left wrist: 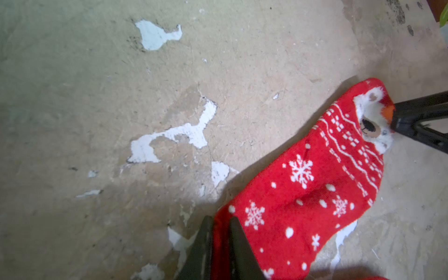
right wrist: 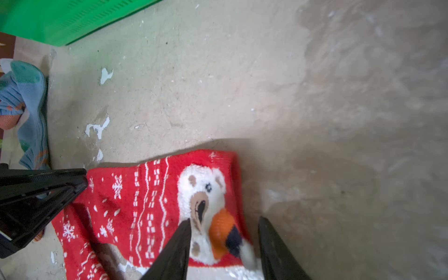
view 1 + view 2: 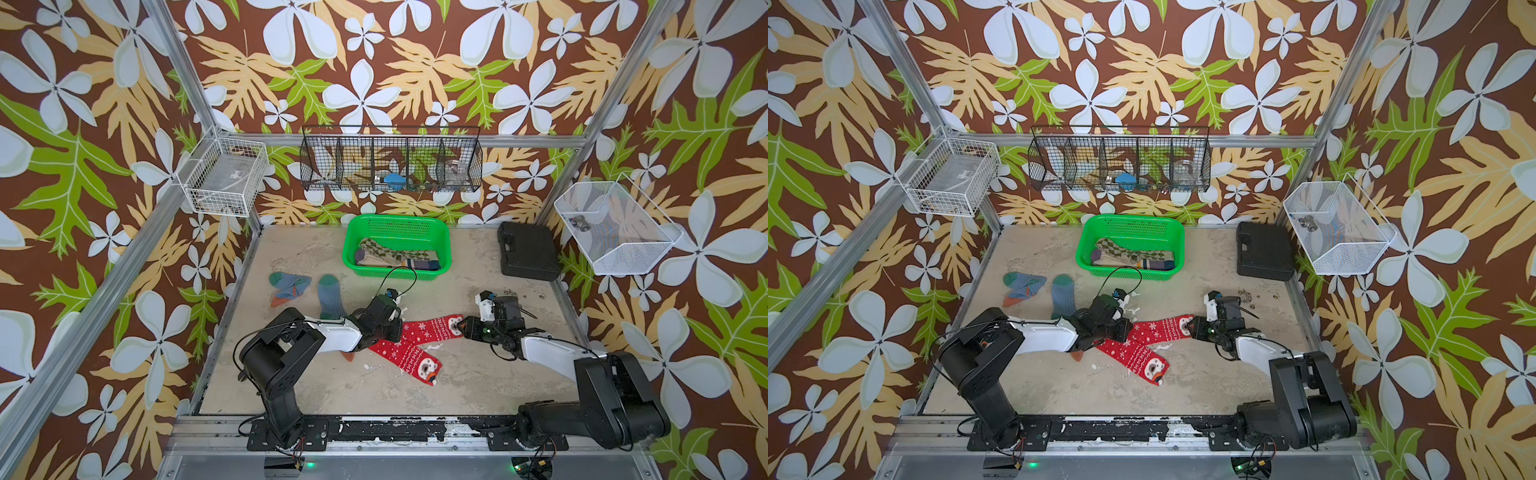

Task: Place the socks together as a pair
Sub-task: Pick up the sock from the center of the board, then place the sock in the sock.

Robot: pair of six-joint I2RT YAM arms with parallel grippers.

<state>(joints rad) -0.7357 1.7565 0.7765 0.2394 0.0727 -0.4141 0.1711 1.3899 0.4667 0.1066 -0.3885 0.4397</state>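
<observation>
We are clamping our left gripper [image 1: 221,219] on the cuff end of a red snowflake sock [image 1: 303,194], pinching the fabric between its fingers. Our right gripper [image 2: 224,219] is standing released, jaws spread astride that sock's bear-face toe. The second red snowflake sock [image 3: 409,357] is lying crossed against it, just beside the left gripper.

Tabletop [image 3: 457,386]: socks [image 3: 432,328], green basket [image 3: 350,245], black case [image 3: 528,251]
</observation>
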